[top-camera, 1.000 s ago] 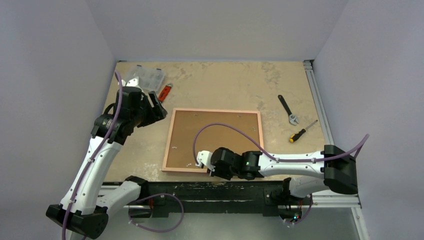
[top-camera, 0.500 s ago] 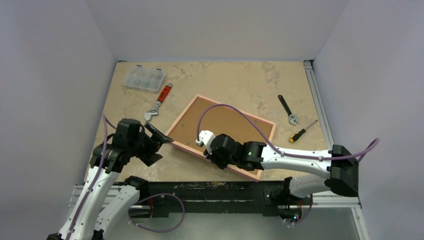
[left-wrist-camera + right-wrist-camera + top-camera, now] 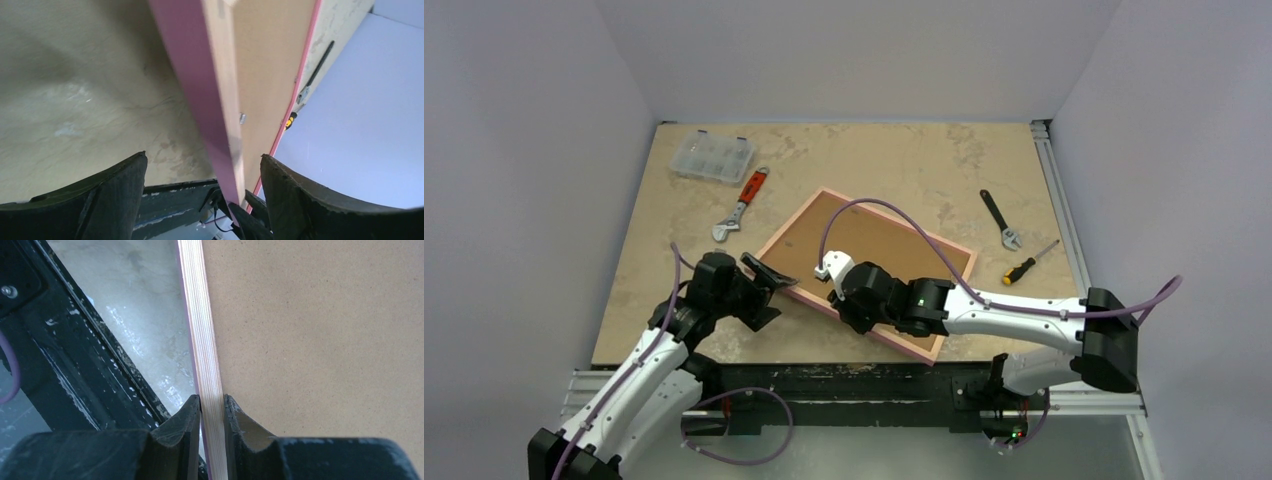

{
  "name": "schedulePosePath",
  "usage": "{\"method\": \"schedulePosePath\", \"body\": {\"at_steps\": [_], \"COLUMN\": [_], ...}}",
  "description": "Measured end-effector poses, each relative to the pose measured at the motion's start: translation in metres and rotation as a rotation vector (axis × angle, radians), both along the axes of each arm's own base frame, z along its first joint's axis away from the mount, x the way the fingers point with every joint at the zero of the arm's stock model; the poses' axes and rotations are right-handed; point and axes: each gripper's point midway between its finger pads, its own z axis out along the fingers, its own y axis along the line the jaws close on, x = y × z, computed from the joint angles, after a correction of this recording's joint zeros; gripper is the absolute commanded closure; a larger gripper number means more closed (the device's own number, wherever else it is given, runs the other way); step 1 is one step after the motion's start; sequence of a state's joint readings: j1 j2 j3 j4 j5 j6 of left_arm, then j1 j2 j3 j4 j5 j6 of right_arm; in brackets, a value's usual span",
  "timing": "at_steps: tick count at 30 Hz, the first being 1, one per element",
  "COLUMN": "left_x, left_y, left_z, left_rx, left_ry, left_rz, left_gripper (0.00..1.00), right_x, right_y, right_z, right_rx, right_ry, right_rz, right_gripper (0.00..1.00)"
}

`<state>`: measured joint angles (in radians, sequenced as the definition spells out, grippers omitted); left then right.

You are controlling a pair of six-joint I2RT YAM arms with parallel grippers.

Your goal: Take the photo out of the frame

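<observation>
The frame [image 3: 874,245] is back side up, its near-left side held up off the worktop [image 3: 674,230], set at a slant, its brown board facing the overhead camera. The right pincer [image 3: 839,298] is clenched on the near-left rim: in its wrist view [image 3: 212,407] both fingers press the pale strip of the frame [image 3: 325,340] between them. The left pincer [image 3: 769,282] stands released at the frame's left corner (jaws wide). In its own view [image 3: 210,192] the pink edge of the frame [image 3: 260,75] runs down between the fingers without touching either.

A second ago the frame sat square to the worktop's near edge. The left pincer was then up by the organiser box [image 3: 714,155] and the red-handled wrench [image 3: 744,205]. Since then the frame has swung round, and the left arm has come down to its corner with wider jaws.
</observation>
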<state>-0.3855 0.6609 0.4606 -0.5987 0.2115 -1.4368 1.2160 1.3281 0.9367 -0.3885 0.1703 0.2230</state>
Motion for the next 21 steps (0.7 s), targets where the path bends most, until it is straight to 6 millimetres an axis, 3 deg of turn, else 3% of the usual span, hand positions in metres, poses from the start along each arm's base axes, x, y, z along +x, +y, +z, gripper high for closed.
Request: {"method": "schedulePosePath", "body": {"at_steps": [4,11,17,20,21], "left_x": [0.017,0.044,0.057,0.057,0.057], "left_y": [-0.008,-0.003,-0.005,-0.005,-0.005], "left_z": [0.003,-0.005,-0.014,-0.017,-0.016], "left_rx": [-0.001,0.04,0.062,0.061,0.052], "left_ry": [-0.118,-0.244,-0.237,-0.22,-0.219], "left_rz": [0.0,0.073,0.084,0.091,0.099], "left_gripper": [0.24,0.37,0.64,0.88,0.91], "right_x": [0.001,0.0,0.0,0.001,0.002], "right_y": [0.009,0.011,0.012,0.013,0.013], "right_z": [0.002,-0.001,-0.001,-0.001,-0.001], "right_rx": [0.019,0.026,0.035,0.037,0.034], "right_ry": [0.016,0.04,0.05,0.049,0.049], "right_rz": [-0.015,-0.037,-0.051,-0.06,-0.065], "right_gripper": [1.0,1.0,1.0,1.0,0.88]}}
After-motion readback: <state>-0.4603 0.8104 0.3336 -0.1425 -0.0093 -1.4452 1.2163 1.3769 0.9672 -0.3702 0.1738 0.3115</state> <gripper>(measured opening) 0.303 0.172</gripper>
